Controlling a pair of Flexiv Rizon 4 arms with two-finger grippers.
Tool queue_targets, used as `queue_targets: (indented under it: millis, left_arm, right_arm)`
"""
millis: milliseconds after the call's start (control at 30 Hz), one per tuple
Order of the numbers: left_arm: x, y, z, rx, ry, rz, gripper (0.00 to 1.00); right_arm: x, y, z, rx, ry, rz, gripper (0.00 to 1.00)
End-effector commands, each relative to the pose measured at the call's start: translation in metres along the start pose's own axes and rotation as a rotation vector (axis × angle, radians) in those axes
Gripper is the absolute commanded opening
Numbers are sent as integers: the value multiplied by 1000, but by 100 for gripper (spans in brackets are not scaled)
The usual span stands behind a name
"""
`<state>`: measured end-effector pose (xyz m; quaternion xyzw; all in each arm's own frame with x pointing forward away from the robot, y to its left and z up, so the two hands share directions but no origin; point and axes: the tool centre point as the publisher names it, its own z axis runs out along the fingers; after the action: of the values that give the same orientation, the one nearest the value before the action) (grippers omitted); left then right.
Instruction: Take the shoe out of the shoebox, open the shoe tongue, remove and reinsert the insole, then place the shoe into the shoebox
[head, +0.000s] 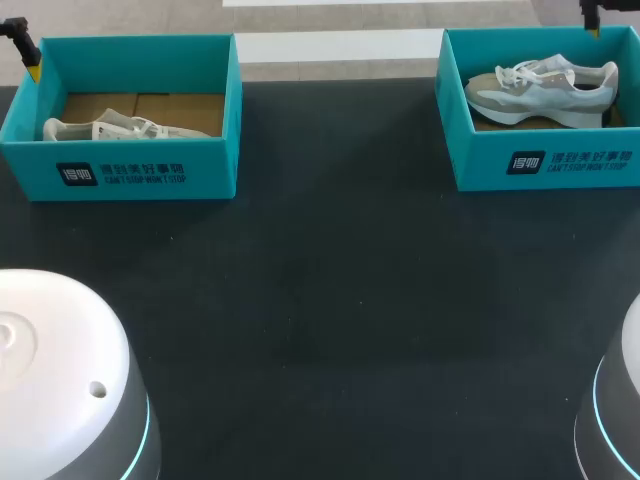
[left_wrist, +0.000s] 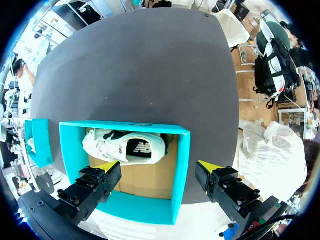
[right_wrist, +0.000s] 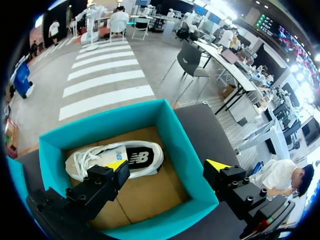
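Two teal shoeboxes stand at the table's far side. The left shoebox (head: 120, 165) holds a white and grey shoe (head: 125, 128) standing on its sole. The right shoebox (head: 545, 160) holds a similar shoe (head: 540, 88). My left gripper (left_wrist: 159, 167) hangs open above its shoebox (left_wrist: 182, 165), whose shoe (left_wrist: 125, 147) lies ahead of the fingers against the near wall. My right gripper (right_wrist: 167, 165) is open over the other shoebox (right_wrist: 185, 145), its shoe (right_wrist: 117, 160) beside one finger. In the head view only the left gripper (head: 30, 55) and right gripper (head: 595, 20) edges show.
The dark table (head: 330, 300) stretches between and in front of the boxes. Both boxes have brown cardboard floors (left_wrist: 150, 177). My arms' white bases (head: 60, 380) sit at the near corners.
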<state>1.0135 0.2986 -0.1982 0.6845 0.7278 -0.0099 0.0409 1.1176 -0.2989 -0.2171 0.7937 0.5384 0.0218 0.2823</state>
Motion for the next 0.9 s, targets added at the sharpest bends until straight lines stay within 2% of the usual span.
queue_targets:
  millis: [33, 667, 900]
  left_arm:
    - [0, -1, 0, -2, 3, 0, 100]
    - [0, -1, 0, -2, 3, 0, 100]
    - [0, -1, 0, -2, 3, 0, 100]
  right_arm:
    - [0, 0, -1, -1, -2, 1, 100]
    - [0, 0, -1, -1, -2, 1, 100]
    - [13, -23, 15, 40, 58, -78, 100]
